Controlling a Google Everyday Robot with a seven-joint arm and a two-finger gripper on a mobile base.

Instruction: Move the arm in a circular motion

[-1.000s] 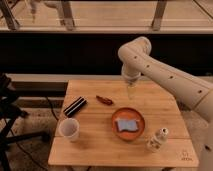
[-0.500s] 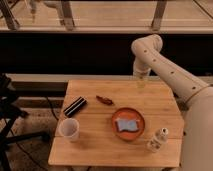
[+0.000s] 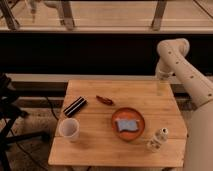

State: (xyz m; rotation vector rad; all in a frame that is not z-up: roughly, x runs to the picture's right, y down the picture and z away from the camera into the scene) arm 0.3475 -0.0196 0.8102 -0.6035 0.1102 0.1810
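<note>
The cream-white arm [image 3: 186, 75] comes in from the right edge, bends at a rounded joint [image 3: 172, 50] high up and points down. Its slim pale gripper [image 3: 161, 89] hangs over the back right corner of the wooden table [image 3: 95, 145], above the surface and holding nothing I can see. It is behind all the tabletop items and to the right of all but the bottle.
On the table are a black rectangular block [image 3: 75, 106], a small red item [image 3: 104, 100], an orange plate [image 3: 137, 114] with a blue sponge [image 3: 126, 124], a white cup [image 3: 69, 129] and a small pale bottle [image 3: 157, 140]. A dark stand [image 3: 10, 115] is at the left.
The arm has swung to the right and slightly back, carrying the gripper from over the table's back middle to its back right corner. The tabletop items have not moved.
</note>
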